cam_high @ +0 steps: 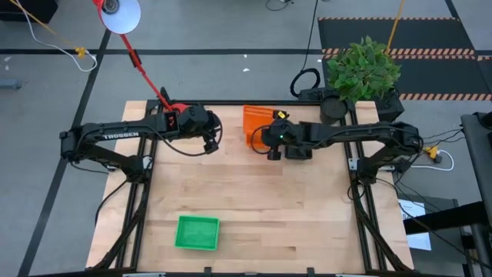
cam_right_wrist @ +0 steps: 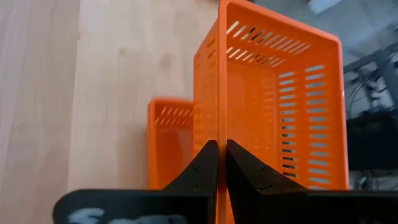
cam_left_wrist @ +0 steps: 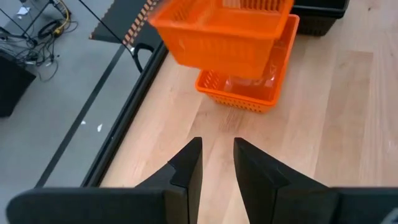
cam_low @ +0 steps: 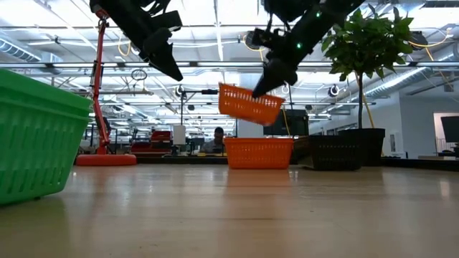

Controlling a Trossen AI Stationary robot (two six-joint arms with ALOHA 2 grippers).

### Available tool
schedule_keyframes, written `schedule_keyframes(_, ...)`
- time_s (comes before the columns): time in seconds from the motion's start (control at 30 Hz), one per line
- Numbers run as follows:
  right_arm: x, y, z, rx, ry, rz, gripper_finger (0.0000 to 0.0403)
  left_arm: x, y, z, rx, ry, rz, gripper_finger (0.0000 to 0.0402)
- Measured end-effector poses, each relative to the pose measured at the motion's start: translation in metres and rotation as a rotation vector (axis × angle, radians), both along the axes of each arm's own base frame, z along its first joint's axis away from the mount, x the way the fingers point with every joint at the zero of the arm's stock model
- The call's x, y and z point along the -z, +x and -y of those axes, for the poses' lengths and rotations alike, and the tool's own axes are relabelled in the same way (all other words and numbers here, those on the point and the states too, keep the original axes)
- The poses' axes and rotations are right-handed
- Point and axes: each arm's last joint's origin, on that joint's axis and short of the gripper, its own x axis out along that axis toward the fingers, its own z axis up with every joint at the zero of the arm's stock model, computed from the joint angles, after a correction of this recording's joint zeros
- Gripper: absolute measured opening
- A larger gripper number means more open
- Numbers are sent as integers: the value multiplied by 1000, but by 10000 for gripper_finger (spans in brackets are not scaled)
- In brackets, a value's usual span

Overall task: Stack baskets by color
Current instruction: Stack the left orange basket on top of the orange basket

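Note:
My right gripper [cam_high: 261,138] is shut on an orange basket [cam_low: 249,104], which hangs tilted in the air over a second orange basket [cam_low: 258,153]. That second basket rests on its bottom at the table's far middle. A black basket [cam_low: 337,152] stands on the table to the right of it. A green basket [cam_high: 197,232] sits near the table's front edge, left of the middle. My left gripper [cam_high: 211,143] hovers to the left of the orange baskets, its fingers [cam_left_wrist: 186,168] a little apart with nothing between them. My right gripper pinches one side wall of the orange basket at its rim [cam_right_wrist: 220,127]. One finger is inside the basket and one outside. The fingers come slanting down from the table's right. The basket is lifted clear and hangs tilted above the second orange basket [cam_right_wrist: 168,143].
A potted plant [cam_high: 361,69] stands at the table's far right corner. A red lamp [cam_high: 123,15] leans over the far left, its round base [cam_low: 106,159] at the far left edge. Bare wood [cam_high: 292,208] lies between the green basket and the arms.

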Motion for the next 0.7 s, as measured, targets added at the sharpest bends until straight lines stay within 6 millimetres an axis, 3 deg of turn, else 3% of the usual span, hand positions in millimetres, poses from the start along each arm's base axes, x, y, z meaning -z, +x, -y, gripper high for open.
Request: schedule_keyframes(0.7, 40, -6, -1, 10, 24, -72, 12, 0, 0, 0, 10, 13, -5, 93)
